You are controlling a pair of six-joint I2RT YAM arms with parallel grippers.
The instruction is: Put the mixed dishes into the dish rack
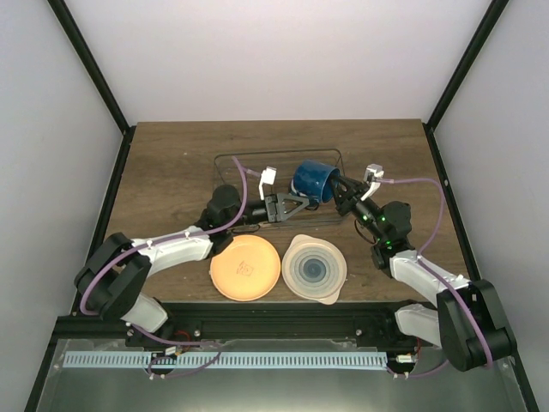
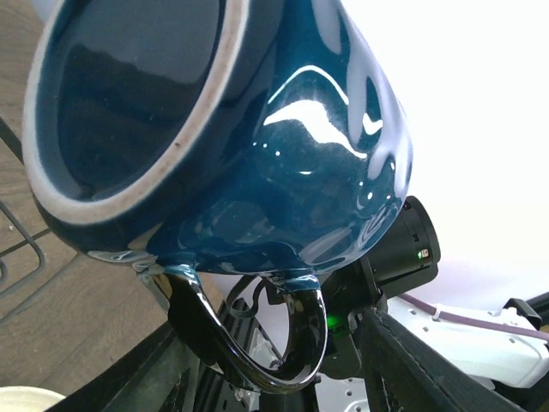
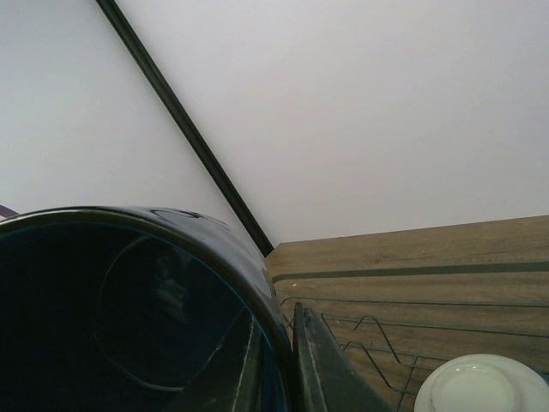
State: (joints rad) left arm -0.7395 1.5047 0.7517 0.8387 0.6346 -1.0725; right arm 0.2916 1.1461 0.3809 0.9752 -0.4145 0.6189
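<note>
Wooden table (image 1: 163,172), white-walled booth. Dark blue mug (image 1: 313,180) is off the table and tipped on its side above the right half of the dish rack (image 1: 257,155), with its handle hanging down in the left wrist view.

Right gripper (image 3: 279,365) is clamped on the mug's rim, one finger inside the cup and one outside the wall. Left gripper (image 1: 296,204) sits just beside the mug on its left with jaws spread wide and the mug's handle between them; can't tell if a fingertip touches the glaze.

Step looks like passing the mug to the left gripper. Next move probably calls for lowering it into a free bay between the wire dividers, then letting go. The left arm likely has to take the mug first.

Orange plate (image 1: 245,267) and the pale blue-ringed plate (image 1: 316,269) lie flat on the table near the rack's front edge, not yet loaded.
</note>
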